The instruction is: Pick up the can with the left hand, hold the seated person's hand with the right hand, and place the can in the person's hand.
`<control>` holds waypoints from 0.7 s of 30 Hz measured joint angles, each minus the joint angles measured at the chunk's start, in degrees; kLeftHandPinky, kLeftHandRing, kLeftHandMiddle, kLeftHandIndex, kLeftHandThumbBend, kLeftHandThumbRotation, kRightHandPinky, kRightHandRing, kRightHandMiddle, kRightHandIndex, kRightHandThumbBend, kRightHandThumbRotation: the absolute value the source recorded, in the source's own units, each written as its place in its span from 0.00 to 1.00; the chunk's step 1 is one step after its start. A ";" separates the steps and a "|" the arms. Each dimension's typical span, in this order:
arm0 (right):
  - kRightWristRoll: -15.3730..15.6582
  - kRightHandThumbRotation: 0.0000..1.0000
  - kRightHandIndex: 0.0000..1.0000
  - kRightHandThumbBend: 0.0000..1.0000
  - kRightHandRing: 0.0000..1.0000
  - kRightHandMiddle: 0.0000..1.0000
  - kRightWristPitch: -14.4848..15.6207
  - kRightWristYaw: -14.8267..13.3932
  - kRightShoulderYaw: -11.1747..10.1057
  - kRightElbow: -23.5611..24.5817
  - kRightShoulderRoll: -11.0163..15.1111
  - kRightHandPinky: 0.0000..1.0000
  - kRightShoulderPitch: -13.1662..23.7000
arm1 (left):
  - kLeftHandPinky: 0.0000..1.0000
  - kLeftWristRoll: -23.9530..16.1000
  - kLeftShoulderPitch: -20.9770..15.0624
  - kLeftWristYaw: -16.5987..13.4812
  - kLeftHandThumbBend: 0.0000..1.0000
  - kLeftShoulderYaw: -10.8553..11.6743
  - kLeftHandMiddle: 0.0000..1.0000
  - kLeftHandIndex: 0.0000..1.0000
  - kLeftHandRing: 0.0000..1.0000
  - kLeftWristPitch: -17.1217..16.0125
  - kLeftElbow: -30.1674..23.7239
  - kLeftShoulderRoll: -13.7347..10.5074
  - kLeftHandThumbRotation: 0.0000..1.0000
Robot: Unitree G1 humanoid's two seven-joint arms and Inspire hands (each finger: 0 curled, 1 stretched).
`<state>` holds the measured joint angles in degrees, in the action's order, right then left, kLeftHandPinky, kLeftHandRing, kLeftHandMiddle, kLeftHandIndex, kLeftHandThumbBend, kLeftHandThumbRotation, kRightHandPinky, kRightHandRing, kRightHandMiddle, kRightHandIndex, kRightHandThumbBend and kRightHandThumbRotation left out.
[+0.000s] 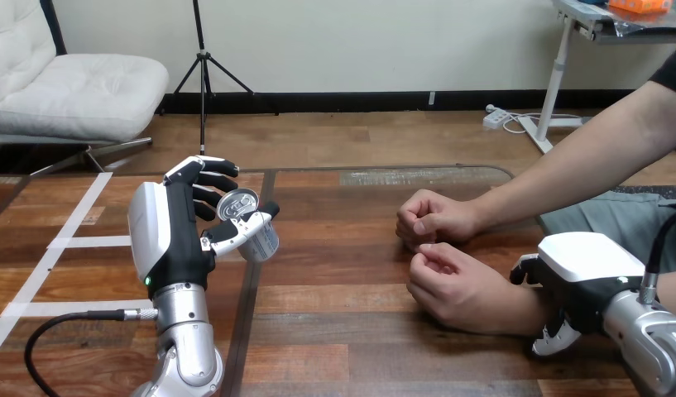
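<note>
Left hand gripping can, above table

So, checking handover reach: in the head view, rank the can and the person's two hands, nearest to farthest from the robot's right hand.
From the right hand:
1. Person's lower hand, just left of it.
2. Person's upper hand, just beyond.
3. Can, far left, in the left hand.
</note>
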<state>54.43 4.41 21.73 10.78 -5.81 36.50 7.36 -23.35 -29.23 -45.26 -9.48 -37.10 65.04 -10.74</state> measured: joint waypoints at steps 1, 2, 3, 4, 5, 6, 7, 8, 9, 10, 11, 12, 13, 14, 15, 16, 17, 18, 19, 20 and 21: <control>0.02 0.04 0.79 0.79 0.79 0.81 0.05 0.00 0.10 -0.04 0.00 0.74 0.03 | 0.39 0.00 0.00 0.00 0.69 0.00 0.51 0.54 0.44 0.00 -0.01 0.00 0.00; 0.08 0.04 0.79 0.79 0.79 0.81 0.08 -0.01 0.21 -0.09 0.01 0.74 0.08 | 0.39 0.00 0.00 0.00 0.69 0.00 0.51 0.54 0.44 0.00 -0.01 0.00 0.00; 0.16 0.04 0.79 0.79 0.79 0.81 0.10 -0.01 0.34 -0.19 0.03 0.74 0.15 | 0.39 0.00 0.00 0.00 0.69 0.01 0.51 0.54 0.44 0.00 -0.01 0.00 0.00; 0.24 0.05 0.79 0.79 0.80 0.82 0.10 -0.01 0.45 -0.29 0.04 0.75 0.22 | 0.39 0.00 0.00 0.00 0.69 0.02 0.51 0.54 0.44 0.00 -0.02 0.00 0.00; 0.33 0.05 0.79 0.78 0.80 0.82 0.10 0.00 0.54 -0.41 0.04 0.75 0.30 | 0.39 0.00 0.00 0.00 0.69 0.04 0.51 0.54 0.44 0.00 -0.02 0.00 0.00; 0.40 0.05 0.79 0.78 0.80 0.82 0.11 0.00 0.64 -0.54 0.04 0.75 0.39 | 0.39 0.00 0.00 0.00 0.69 0.04 0.51 0.54 0.44 0.00 -0.04 0.00 0.00; 0.44 0.05 0.80 0.78 0.80 0.82 0.14 0.00 0.73 -0.66 0.04 0.75 0.48 | 0.39 0.00 0.00 0.00 0.69 0.05 0.51 0.54 0.44 0.00 -0.05 0.00 0.00; 0.48 0.06 0.80 0.78 0.80 0.82 0.17 0.00 0.81 -0.75 0.05 0.75 0.55 | 0.39 0.00 0.00 0.01 0.69 0.05 0.51 0.54 0.44 0.00 -0.06 0.00 0.00; 0.51 0.06 0.80 0.78 0.80 0.82 0.23 0.00 0.90 -0.85 0.05 0.76 0.63 | 0.39 0.00 0.00 0.01 0.69 0.06 0.51 0.54 0.44 0.00 -0.07 0.00 0.00; 0.52 0.06 0.80 0.79 0.81 0.82 0.28 0.00 0.98 -0.96 0.05 0.76 0.72 | 0.39 0.00 0.00 0.02 0.69 0.07 0.51 0.54 0.44 0.00 -0.07 0.00 0.00; 0.54 0.06 0.80 0.79 0.81 0.83 0.34 0.01 1.09 -1.10 0.05 0.76 0.84 | 0.39 0.00 0.00 0.04 0.69 0.09 0.51 0.54 0.44 0.00 -0.08 0.00 0.00; 0.56 0.07 0.80 0.79 0.82 0.83 0.42 0.01 1.18 -1.23 0.05 0.77 0.95 | 0.39 0.01 0.00 0.06 0.69 0.11 0.51 0.54 0.44 0.00 -0.09 0.00 0.00; 0.59 0.07 0.80 0.79 0.82 0.83 0.52 0.03 1.28 -1.34 0.05 0.77 1.07 | 0.39 0.01 0.00 0.09 0.69 0.12 0.51 0.54 0.44 0.00 -0.09 0.00 0.00; 0.67 0.08 0.81 0.79 0.82 0.83 0.63 0.04 1.42 -1.46 0.05 0.77 1.19 | 0.39 0.01 0.00 0.14 0.69 0.14 0.51 0.54 0.44 -0.01 -0.10 -0.01 0.00; 0.79 0.08 0.81 0.79 0.82 0.83 0.77 0.04 1.61 -1.62 0.05 0.77 1.34 | 0.39 0.03 0.00 0.22 0.69 0.17 0.51 0.54 0.44 -0.01 -0.10 -0.01 0.00; 0.88 0.08 0.81 0.79 0.82 0.84 0.84 0.04 1.73 -1.78 0.06 0.77 1.47 | 0.39 0.03 0.00 0.30 0.69 0.19 0.51 0.54 0.44 -0.02 -0.10 -0.01 0.00; 0.94 0.08 0.81 0.80 0.82 0.84 0.88 0.04 1.85 -1.92 0.05 0.77 1.58 | 0.39 0.04 0.00 0.38 0.69 0.21 0.51 0.54 0.44 -0.03 -0.10 -0.01 0.00; 1.01 0.09 0.81 0.80 0.82 0.84 0.96 0.04 2.00 -2.06 0.06 0.77 1.69 | 0.39 0.05 0.00 0.47 0.69 0.24 0.51 0.54 0.44 -0.04 -0.10 -0.01 0.00; 1.07 0.09 0.81 0.80 0.82 0.84 1.01 0.04 2.11 -2.19 0.06 0.77 1.78 | 0.39 0.05 0.00 0.55 0.69 0.26 0.51 0.54 0.44 -0.04 -0.11 -0.01 0.00; 1.14 0.09 0.81 0.80 0.82 0.84 1.06 0.04 2.22 -2.31 0.06 0.77 1.86 | 0.39 0.05 0.00 0.63 0.69 0.27 0.51 0.54 0.44 -0.04 -0.11 -0.01 0.00; 1.25 0.09 0.81 0.80 0.82 0.84 1.10 0.04 2.31 -2.40 0.06 0.77 1.92 | 0.39 0.05 0.00 0.70 0.69 0.28 0.51 0.54 0.44 -0.04 -0.11 -0.01 0.00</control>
<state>55.68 5.51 21.77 13.09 -8.20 36.57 9.28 -23.30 -29.23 -44.57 -9.20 -37.15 64.93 -10.75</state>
